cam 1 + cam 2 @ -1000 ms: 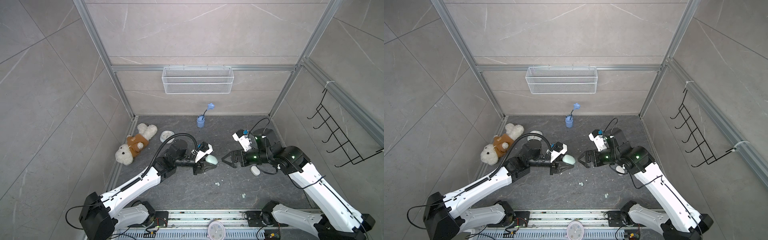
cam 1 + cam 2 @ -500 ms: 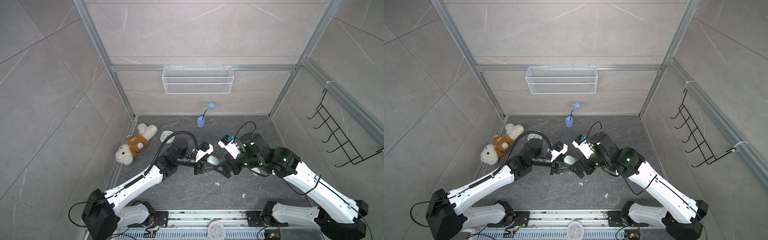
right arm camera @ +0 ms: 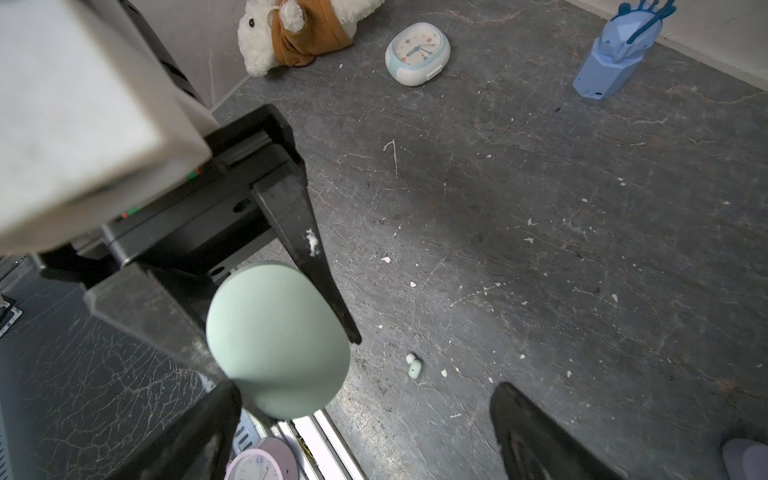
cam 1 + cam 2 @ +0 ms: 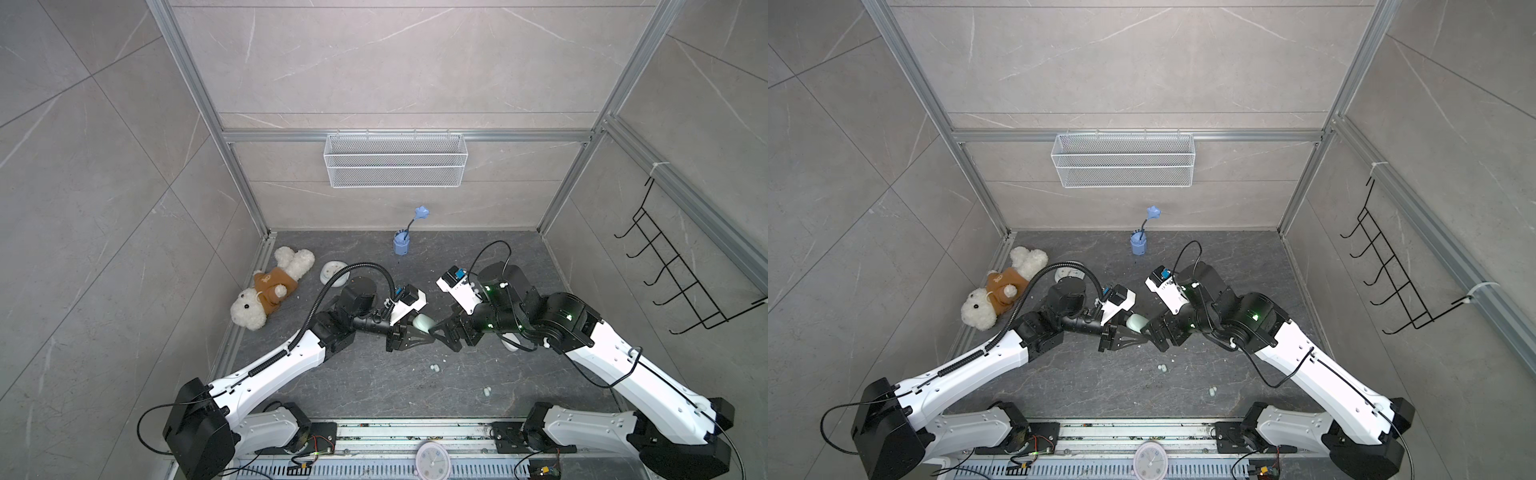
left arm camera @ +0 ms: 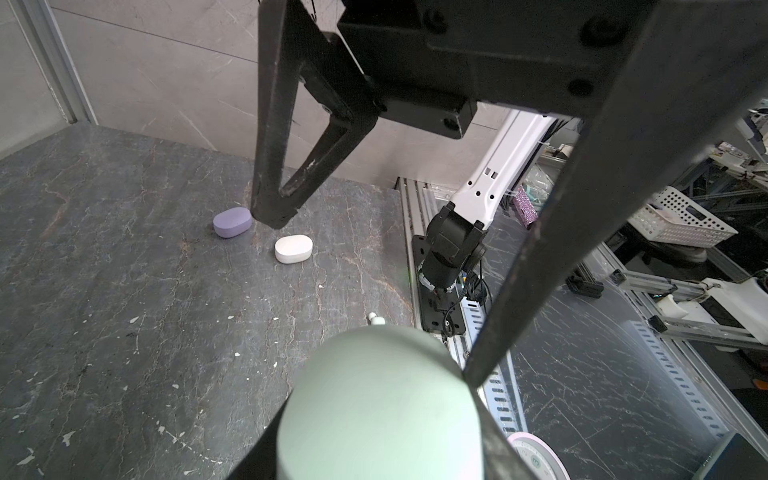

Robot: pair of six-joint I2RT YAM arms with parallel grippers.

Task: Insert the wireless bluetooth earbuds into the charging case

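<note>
Swinging in from the right side, the right claw (image 4: 442, 340) now stands splayed wide right in front of the left claw (image 4: 419, 332), which has kept its place over the middle of the worktop (image 4: 374, 386). The left claw is clenched on the charging case (image 3: 278, 340), a smooth, matte, mint green pebble shape held clear of the worktop with its lid closed. One finger of the right claw sits at the case's edge in the right wrist view; whether it touches cannot be told. A mint green earbud (image 3: 414, 365), tiny, glossy and two-lobed with a white tip, lies on the worktop just below the two claws. A second earbud (image 4: 486, 390) of the same colour lies nearer the front rail. Off to the right rest a lavender case (image 5: 232, 222) and a white case (image 5: 293, 248), close together and both closed.
</note>
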